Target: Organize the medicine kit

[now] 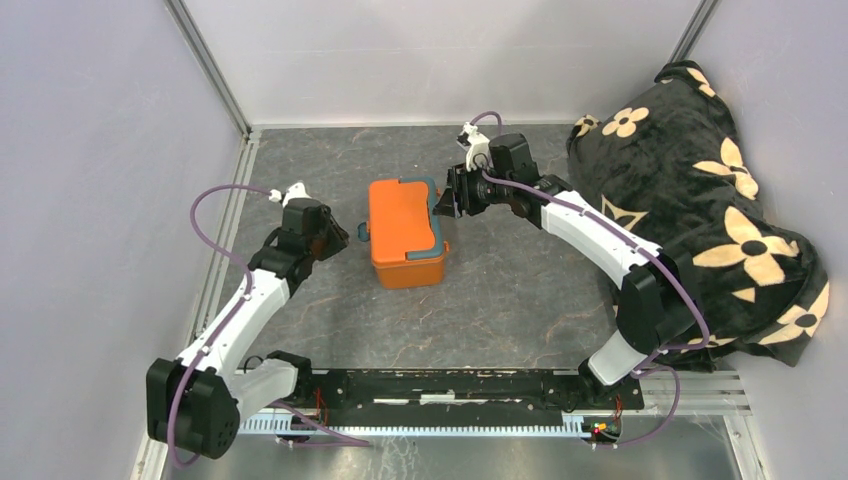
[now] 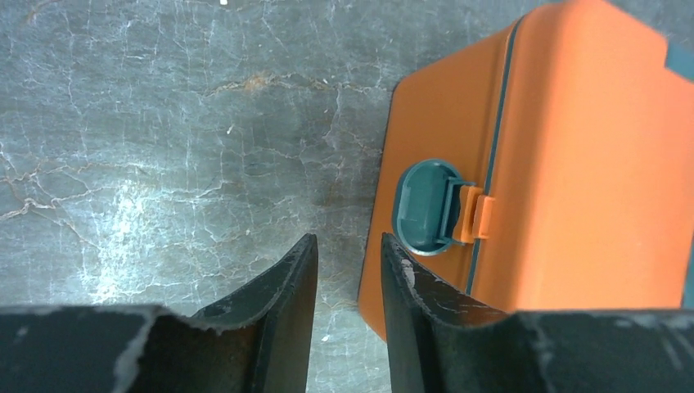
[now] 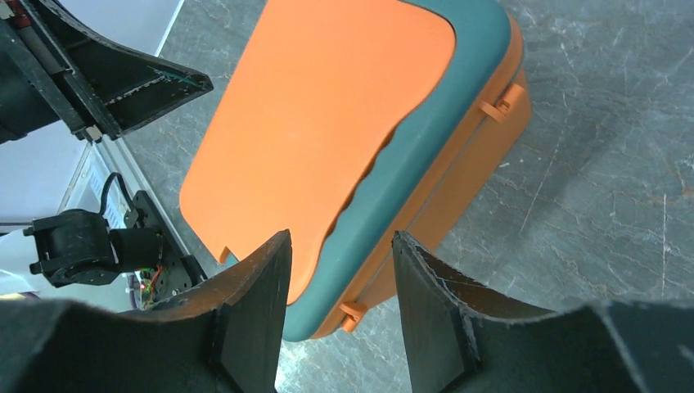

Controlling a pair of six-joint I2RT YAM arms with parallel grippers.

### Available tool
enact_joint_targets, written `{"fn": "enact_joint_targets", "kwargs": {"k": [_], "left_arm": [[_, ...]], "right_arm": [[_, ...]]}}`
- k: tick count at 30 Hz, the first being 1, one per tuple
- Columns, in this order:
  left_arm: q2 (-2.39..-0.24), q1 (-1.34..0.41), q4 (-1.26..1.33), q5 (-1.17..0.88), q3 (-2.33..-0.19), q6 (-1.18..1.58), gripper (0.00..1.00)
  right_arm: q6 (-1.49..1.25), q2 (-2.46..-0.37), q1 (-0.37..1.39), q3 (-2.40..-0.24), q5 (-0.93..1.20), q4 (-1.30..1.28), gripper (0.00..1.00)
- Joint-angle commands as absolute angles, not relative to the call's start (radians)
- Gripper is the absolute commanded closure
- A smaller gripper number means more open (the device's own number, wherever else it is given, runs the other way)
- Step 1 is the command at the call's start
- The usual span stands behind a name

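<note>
Currently the medicine kit (image 1: pixel 403 232) sits shut mid-way across the table (image 1: pixel 520 290), with the left gripper (image 2: pixel 348 246) narrowly parted and empty beside its side latch (image 2: pixel 425 205) and the right gripper (image 3: pixel 342 239) open astride the teal rim (image 3: pixel 409 155) (contact unclear), so a one-sided tug could skid it.

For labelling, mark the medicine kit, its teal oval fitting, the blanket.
medicine kit (image 1: pixel 400 225): top external view, lid centre.
teal oval fitting (image 2: pixel 425 206): left wrist view, its centre.
blanket (image 1: pixel 700 200): top external view, dark middle.
</note>
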State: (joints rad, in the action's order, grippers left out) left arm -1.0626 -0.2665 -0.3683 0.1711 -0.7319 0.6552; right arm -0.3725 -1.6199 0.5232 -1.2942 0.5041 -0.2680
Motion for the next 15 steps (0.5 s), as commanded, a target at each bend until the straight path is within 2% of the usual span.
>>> {"fn": "enact_joint_targets", "kwargs": {"k": [1, 7, 11, 15], "left_arm": [[-1.071, -0.2, -0.318, 0.076, -0.758, 0.714, 0.58], [-1.159, -0.033, -0.139, -0.205, -0.652, 0.819, 0.59], [-1.216, -0.013, -0.081, -0.27, -0.635, 0.83, 0.58], [-1.282, -0.013, -0.032, -0.334, -0.618, 0.825, 0.55]], "right_arm": [[-0.333, -1.616, 0.559, -1.381, 0.456, -0.264, 0.45], [-0.279, -1.675, 0.647, -1.503, 0.329, -0.353, 0.52], [-0.234, -1.748, 0.701, -1.603, 0.178, -0.458, 0.53], [-0.237, -1.786, 0.736, -1.616, 0.148, -0.467, 0.52]]}}
